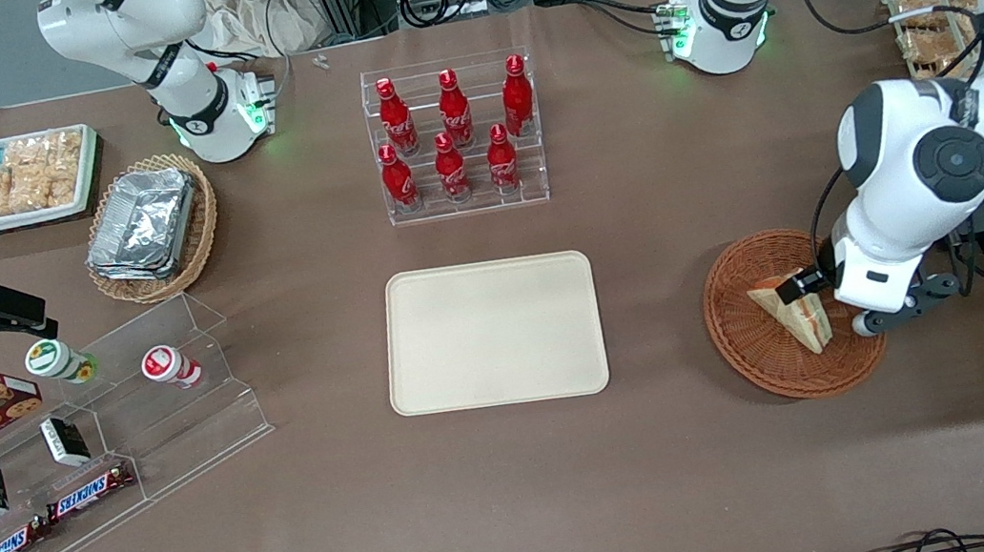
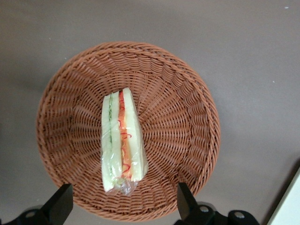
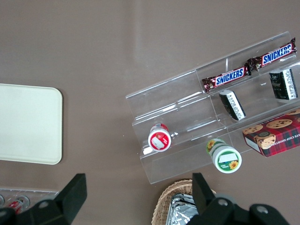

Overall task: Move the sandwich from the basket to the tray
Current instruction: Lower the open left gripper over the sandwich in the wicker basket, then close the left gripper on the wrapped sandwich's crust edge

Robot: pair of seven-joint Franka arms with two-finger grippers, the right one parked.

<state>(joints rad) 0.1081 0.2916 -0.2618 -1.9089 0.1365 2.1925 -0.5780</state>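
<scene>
1. Basket (image 1: 755,330) sits on the brown table (image 1: 670,443), toward the working arm's end from the tray (image 1: 492,334), well apart from it; landmark for everything below.
2. Sandwich (image 1: 795,310) lies in the basket, clear-wrapped, standing on edge, filling stripes up. Wrist view: sandwich (image 2: 121,140) runs across the basket floor near the middle, one end close to the basket wall (image 2: 187,93).
3. Gripper (image 1: 809,282) hangs above the basket, over the sandwich. Fingers spread wide: in the wrist view the two fingertips (image 2: 60,201) stand either side of the sandwich's end and touch neither it nor the wicker, as far as shows.
4. Nothing pinched; sandwich rests on the basket floor only.
5. The tray is bare, flat, cream.
6. Red bottles (image 1: 453,132) in a clear rack stand farther from the front camera than the basket, and farther from it than the tray.
7. Tan basket with foil containers (image 1: 148,226) and white snack tray (image 1: 16,179) lie toward the parked arm's end, far from the basket.
8. Clear stepped stand (image 1: 91,438) with snack bars, small cups and a cookie box is also at the parked arm's end.
</scene>
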